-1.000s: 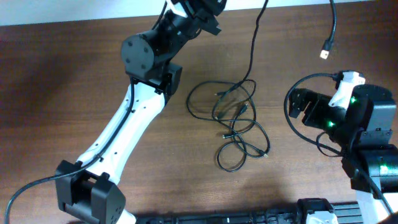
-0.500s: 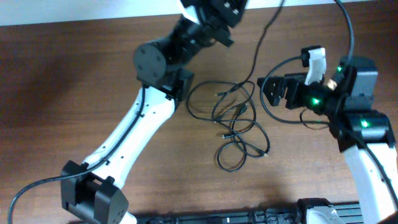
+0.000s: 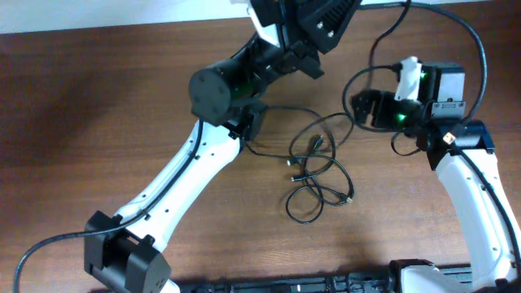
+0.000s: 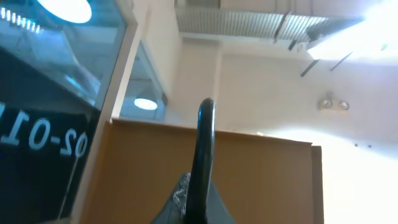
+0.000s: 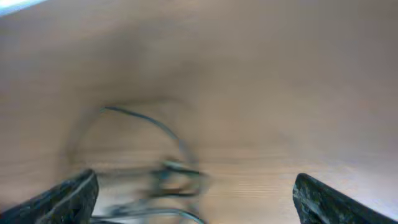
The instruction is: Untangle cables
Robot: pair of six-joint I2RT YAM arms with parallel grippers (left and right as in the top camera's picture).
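Observation:
The cables [image 3: 313, 167] lie as a loose tangle of thin black loops on the brown table [image 3: 98, 98], with small plug ends at its lower right. My left gripper [image 3: 313, 20] is raised high at the top centre, pointing upward. In the left wrist view it [image 4: 198, 190] is shut on one black cable [image 4: 205, 137] that rises between the fingers against the ceiling. My right gripper [image 3: 362, 107] stands open just right of the tangle. In its blurred wrist view the cables [image 5: 168, 174] lie ahead of the right gripper [image 5: 196, 190], between its wide-apart fingers, not gripped.
A thicker black wire [image 3: 468, 37] arcs over the right arm from the top edge. The left arm [image 3: 187, 171] stretches diagonally from the bottom left across the table. A dark bar [image 3: 326, 286] runs along the table's front edge.
The right arm has swung in from the right edge to the tangle's right side. The left gripper has moved right with its cable, and the tangle's upper loops have shifted.

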